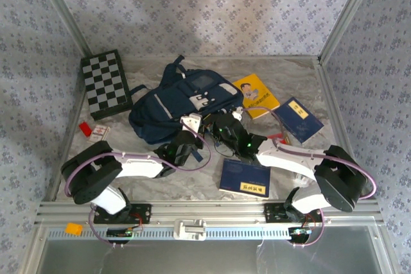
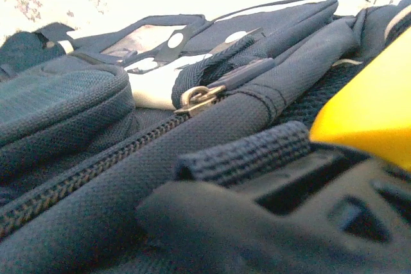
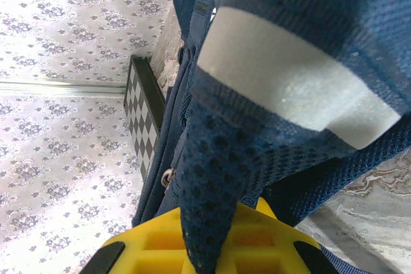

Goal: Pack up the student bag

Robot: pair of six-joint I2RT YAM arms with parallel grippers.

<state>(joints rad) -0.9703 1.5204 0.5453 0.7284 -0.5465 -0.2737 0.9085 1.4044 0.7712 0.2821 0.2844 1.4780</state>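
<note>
text: none legible | yellow book label (image 1: 253, 188): too small

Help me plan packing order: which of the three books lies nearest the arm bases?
The dark blue book with the yellow label, lying alone in front; the yellow book and the other blue book lie farther back.

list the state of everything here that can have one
student bag, lying down, unpacked books around it
zipper, closed along the stretch the left wrist sees
chessboard, folded shut, flat
yellow book, closed, cover up
far blue book, closed, cover up
near blue book, closed, cover up
left gripper, at the bag's near edge, open or shut unclear
right gripper, bag fabric draped across it, grip unclear
</note>
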